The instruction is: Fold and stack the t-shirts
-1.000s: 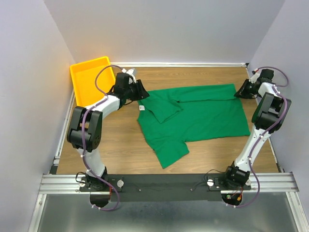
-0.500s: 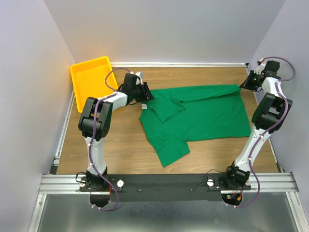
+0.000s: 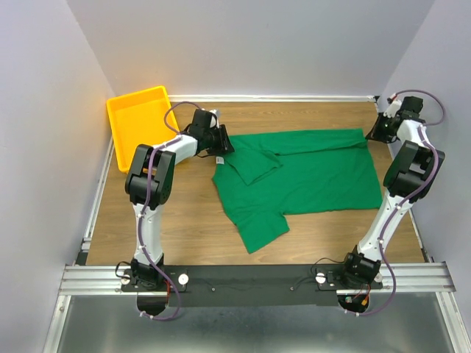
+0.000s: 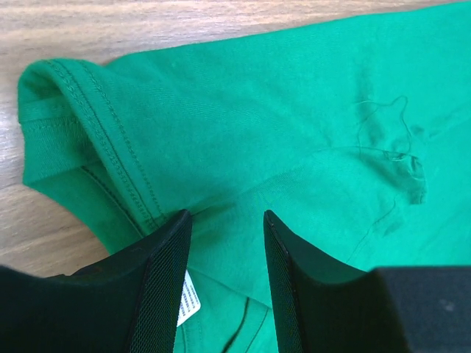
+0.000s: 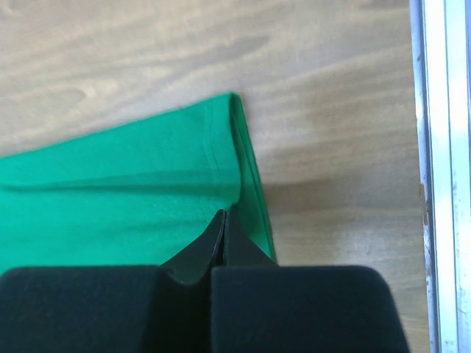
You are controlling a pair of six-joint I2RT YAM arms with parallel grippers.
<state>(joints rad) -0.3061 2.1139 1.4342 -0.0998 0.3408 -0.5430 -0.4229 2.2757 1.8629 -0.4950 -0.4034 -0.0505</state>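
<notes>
A dark green t-shirt (image 3: 316, 173) lies partly folded on the wooden table, with one sleeve folded over its left part and a lower flap pointing toward the near edge. Its white neck tag (image 3: 218, 162) shows at the left end. My left gripper (image 3: 223, 142) is open at the collar end. In the left wrist view the left gripper (image 4: 224, 215) straddles the cloth (image 4: 257, 118), with the tag (image 4: 188, 301) by the left finger. My right gripper (image 3: 370, 134) is shut on the shirt's far right corner. In the right wrist view the right gripper (image 5: 224, 213) pinches the hem (image 5: 132, 184).
An empty yellow tray (image 3: 140, 118) leans at the far left corner. White walls close in the table on three sides. A metal rail (image 5: 441, 147) runs along the table's right edge, close to my right gripper.
My left arm has moved down and its gripper has come onto the collar. My right gripper has moved back and right, pulling the shirt's far right corner out with it.
</notes>
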